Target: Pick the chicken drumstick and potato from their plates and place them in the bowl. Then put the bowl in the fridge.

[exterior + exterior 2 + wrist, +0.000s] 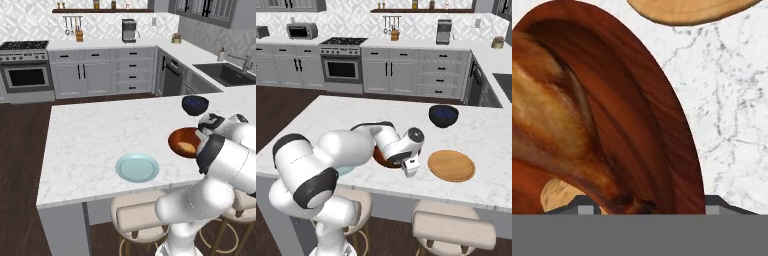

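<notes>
While the fingers (408, 169) hover at the bowl's (662, 115) rim, I cannot tell their spread; the drumstick (557, 130) and, apparently, the potato (186, 147) lie inside, tan plate (451, 165) at three o'clock.

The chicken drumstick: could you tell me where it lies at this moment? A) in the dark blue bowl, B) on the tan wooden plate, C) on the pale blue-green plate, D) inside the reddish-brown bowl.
D: the hand view shows the chicken drumstick lying inside the reddish-brown bowl, while the pale blue-green plate and the tan wooden plate both lie bare on the counter.
</notes>
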